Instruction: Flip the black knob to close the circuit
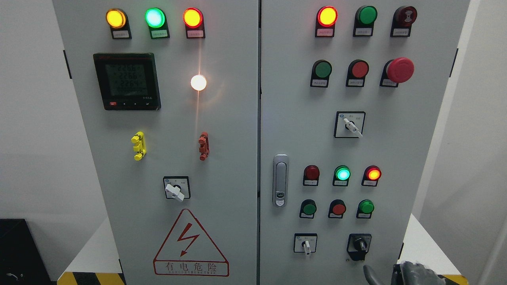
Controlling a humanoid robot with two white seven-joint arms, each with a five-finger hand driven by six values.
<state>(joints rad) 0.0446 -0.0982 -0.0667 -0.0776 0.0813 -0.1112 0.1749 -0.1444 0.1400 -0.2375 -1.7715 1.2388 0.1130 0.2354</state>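
- Black knob [359, 244] is sitting at the bottom right of the cabinet's right door [427, 130], below the lowest row of push buttons and to the right of a small white-handled switch [305, 243].
- Right hand [404, 274] is showing only at the bottom edge of the head view, coming in from the lower right; one dark finger [370, 275] is pointing up toward the knob, while the others are lying partly out of frame, so I cannot tell whether the hand is wide or curled. It is holding nothing.
- The knob is lying just above the hand and slightly to its left, near but apart from the raised fingertip.
- The step in hand appears to be the approach: the hand is needing to rise a little and shift slightly left until the fingers are meeting the knob's handle.
- To do this well, the fingers should be closing on both sides of the raised handle rather than pressing the square base plate, then turning about the knob's own centre without pulling outward.
- Care is needed so that no finger is brushing the green push button [366, 207] above or the white-handled switch beside it.
- Left hand is not showing anywhere.
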